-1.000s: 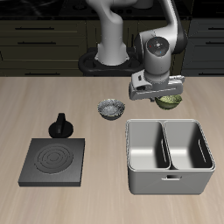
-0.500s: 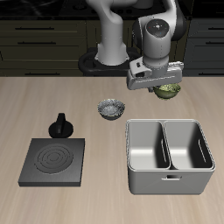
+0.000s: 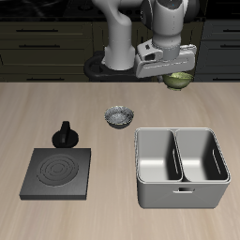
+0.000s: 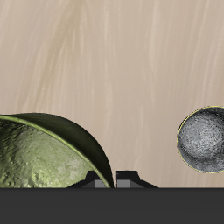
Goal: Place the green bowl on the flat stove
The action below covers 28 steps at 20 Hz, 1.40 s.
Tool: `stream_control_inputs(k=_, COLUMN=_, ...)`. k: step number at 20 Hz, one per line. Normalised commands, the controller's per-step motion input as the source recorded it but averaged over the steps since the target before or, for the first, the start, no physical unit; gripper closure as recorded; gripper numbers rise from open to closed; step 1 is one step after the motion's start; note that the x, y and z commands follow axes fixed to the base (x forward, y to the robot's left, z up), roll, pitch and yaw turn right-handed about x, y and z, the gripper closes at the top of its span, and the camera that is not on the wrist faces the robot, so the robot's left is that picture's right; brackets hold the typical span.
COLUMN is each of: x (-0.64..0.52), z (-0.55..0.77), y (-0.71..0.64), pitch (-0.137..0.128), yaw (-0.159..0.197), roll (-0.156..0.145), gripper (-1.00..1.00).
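Change: over the last second the gripper (image 3: 178, 79) had climbed with the green bowl (image 3: 178, 80), from low over the counter (image 3: 37, 103) behind the basin to well above it.
Flat stove: the flat stove (image 3: 58, 172) lay near the counter's front edge, its ringed top bare, with the black knobbed object (image 3: 65, 136) just behind it.
Grey bowl: the grey patterned bowl (image 3: 118, 116) sat mid-counter, on the direct line between carried bowl and stove.
Basin: the two-compartment metal basin (image 3: 182, 166) stood in front of the arm; its raised walls were the edge to clear.
Fingers: pinching the bowl's rim, judging by the wrist view (image 4: 52, 153).
Handling: probably light, rigid, smooth-glazed; a one-sided rim hold could let it tilt or slip.
Room: open counter lay ahead; height looked enough.
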Motion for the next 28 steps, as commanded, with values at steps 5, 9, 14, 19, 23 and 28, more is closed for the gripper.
stream_control_inputs(k=5, x=-0.03, z=0.24, y=-0.01, pitch=-0.032, yaw=-0.004, roll=0.012, gripper=1.00)
stream_control_inputs(k=9, x=0.06, z=0.12, y=-0.08, pitch=-0.003, yaw=-0.004, roll=0.018, gripper=1.00)
stream_control_inputs(k=14, x=0.22, z=0.18, y=-0.43, pitch=-0.005, yaw=-0.026, roll=-0.033, gripper=1.00)
stream_control_inputs(k=19, x=0.24, z=0.14, y=-0.41, pitch=-0.001, yaw=0.002, roll=-0.040, gripper=1.00)
stream_control_inputs(k=23, x=0.29, z=0.06, y=-0.34, pitch=0.013, yaw=-0.013, roll=0.011, gripper=1.00)
stream_control_inputs(k=28, x=0.40, z=-0.10, y=-0.39, pitch=0.041, yaw=0.017, roll=-0.032, gripper=1.00)
